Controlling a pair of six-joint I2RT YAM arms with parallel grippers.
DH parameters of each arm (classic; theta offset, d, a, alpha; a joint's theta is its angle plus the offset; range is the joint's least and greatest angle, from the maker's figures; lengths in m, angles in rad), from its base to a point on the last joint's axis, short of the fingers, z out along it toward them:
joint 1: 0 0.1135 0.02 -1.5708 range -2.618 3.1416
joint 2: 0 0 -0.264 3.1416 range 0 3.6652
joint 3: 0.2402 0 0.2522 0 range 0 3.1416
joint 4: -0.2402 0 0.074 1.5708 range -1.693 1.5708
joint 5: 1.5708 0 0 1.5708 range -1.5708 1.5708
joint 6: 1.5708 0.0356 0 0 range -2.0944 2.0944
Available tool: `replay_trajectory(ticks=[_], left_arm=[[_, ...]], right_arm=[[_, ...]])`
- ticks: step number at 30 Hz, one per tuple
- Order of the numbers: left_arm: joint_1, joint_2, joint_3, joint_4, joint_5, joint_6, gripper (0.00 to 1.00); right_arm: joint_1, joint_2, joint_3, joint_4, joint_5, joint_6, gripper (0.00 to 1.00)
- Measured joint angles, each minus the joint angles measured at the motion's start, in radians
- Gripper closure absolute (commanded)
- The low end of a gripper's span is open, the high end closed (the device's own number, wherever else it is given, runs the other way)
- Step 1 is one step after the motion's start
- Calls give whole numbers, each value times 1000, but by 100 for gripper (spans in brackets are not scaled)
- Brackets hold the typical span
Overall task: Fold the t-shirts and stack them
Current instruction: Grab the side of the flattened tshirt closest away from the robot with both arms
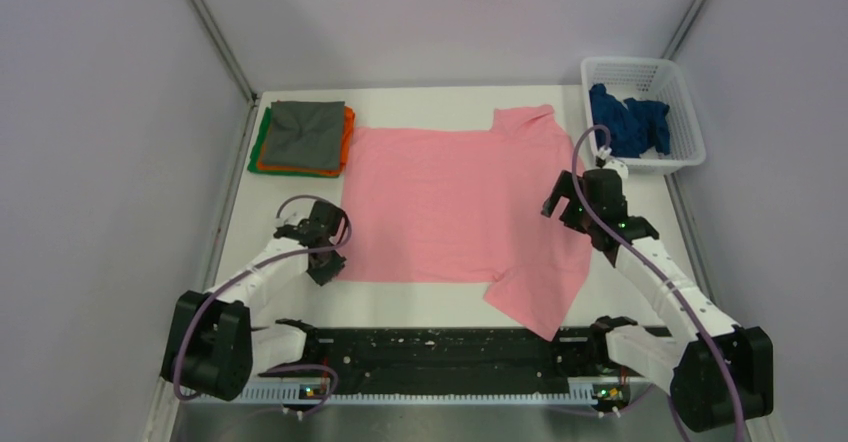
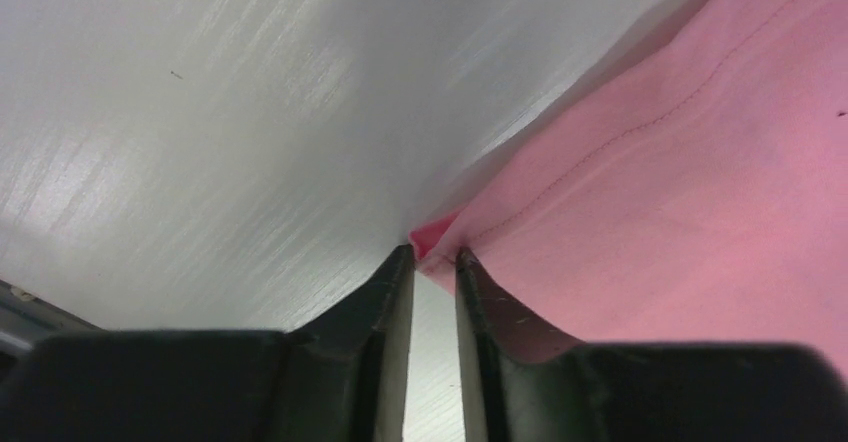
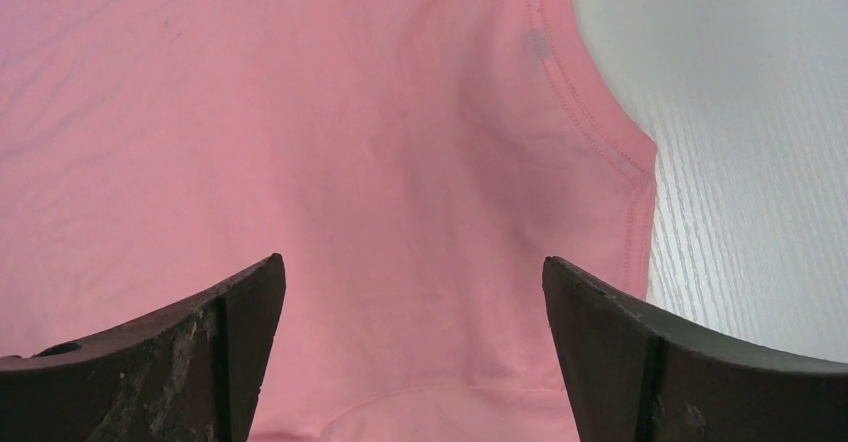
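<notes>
A light pink t-shirt (image 1: 450, 202) lies spread flat in the middle of the white table. My left gripper (image 1: 328, 265) is at its near left corner. In the left wrist view the left gripper (image 2: 435, 252) has its jaws drawn close together, with the shirt's corner (image 2: 650, 182) pinched between the tips. My right gripper (image 1: 562, 207) is open above the shirt's right side. In the right wrist view the right gripper (image 3: 412, 262) has wide-apart jaws over pink cloth (image 3: 330, 142) near a hemmed edge. A folded stack stands at the back left, grey (image 1: 305, 130) on top of orange and green. A dark blue shirt (image 1: 628, 122) lies crumpled in the basket.
A white mesh basket (image 1: 690, 112) stands at the table's back right corner. The folded stack sits against the left wall. Bare table (image 1: 420, 307) runs along the front edge beside a black rail between the arm bases. Grey walls close in the sides and back.
</notes>
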Motion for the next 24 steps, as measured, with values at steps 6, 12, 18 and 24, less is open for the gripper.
replay_trajectory(ticks=[6,12,18,24], left_arm=[[0,9,3,37,1,14,100],[0,3,0,61,5,24,100],[0,-19,-15,76,10,30,100],[1,-47,-29,82,25,40,100]], right_arm=[[19,-20,-6,-66,7,3,3],[185,-20,23,-215,61,34,6],[471,-10,52,-415,78,142,12],[693,-8,-42,-586,31,314,19]])
